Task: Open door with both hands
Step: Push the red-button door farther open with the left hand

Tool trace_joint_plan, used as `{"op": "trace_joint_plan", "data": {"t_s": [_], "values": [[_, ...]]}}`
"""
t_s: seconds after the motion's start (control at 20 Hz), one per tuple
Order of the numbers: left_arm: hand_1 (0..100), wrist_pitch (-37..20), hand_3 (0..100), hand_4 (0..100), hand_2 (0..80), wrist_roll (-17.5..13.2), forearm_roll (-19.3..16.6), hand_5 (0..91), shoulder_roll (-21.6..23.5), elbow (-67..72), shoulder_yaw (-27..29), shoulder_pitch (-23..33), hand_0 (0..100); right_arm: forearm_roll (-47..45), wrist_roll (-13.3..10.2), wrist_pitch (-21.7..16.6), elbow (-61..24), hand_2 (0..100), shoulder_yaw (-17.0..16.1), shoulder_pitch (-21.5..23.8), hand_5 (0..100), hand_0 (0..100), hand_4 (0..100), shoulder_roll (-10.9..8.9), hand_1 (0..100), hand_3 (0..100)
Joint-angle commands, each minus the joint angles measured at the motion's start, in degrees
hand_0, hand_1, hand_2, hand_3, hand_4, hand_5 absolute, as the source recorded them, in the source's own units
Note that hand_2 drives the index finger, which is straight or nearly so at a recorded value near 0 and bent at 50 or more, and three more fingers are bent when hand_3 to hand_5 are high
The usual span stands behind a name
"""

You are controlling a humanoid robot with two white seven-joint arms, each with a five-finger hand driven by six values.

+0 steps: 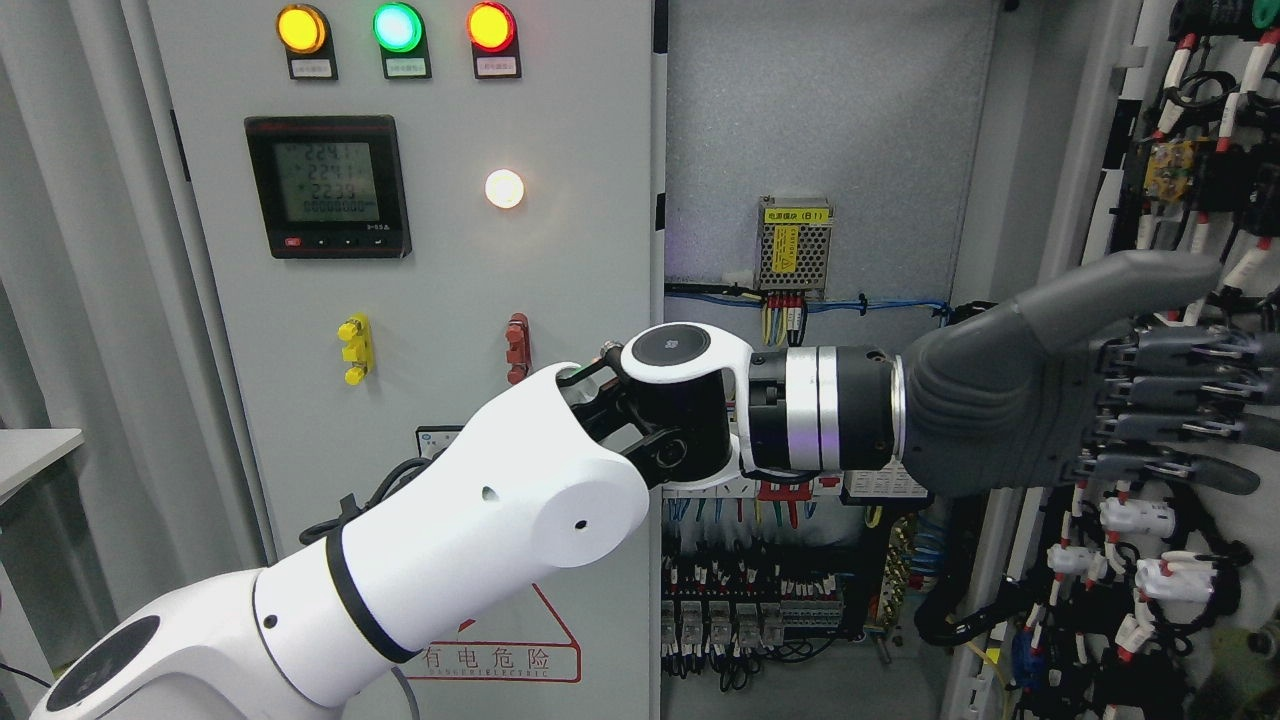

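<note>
My left arm [480,530] comes in from the lower left and reaches across to the right. Its grey left hand [1150,380] is open, fingers stretched out flat and thumb up, lying against the inner face of the right door [1215,150]. That door is swung open and carries black and white wiring. Behind the arm the cabinet interior [820,120] shows. The left door [450,300] is closed. My right arm is out of view.
The closed door bears three indicator lamps [397,28], a digital meter [328,186], a lit white lamp [504,188] and a warning label [500,655]. Inside are a power supply [795,243] and terminal rows [720,610]. A table corner [30,450] juts in at left.
</note>
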Motion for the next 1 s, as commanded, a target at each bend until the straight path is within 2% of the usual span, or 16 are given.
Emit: {"op": "trace_joint_plan", "data": {"t_s": [0.0,0.95], "values": [[0,-0.04,3,4,2.8,-0.01,-0.13,0.0,-2.13,2.14,-0.37,-0.29,30,0.26,0.03,0.01,1.85,0,0.0,-0.71,0,22,0,-0.26,0,0],[0,-0.22,3,4,2.7,0.87,0.4,0.0,-2.13,-0.05,-1.16,-1.44,30,0.26,0.03,0.01,1.85,0,0.0,-0.71,0,22,0,-0.26,0,0]]}}
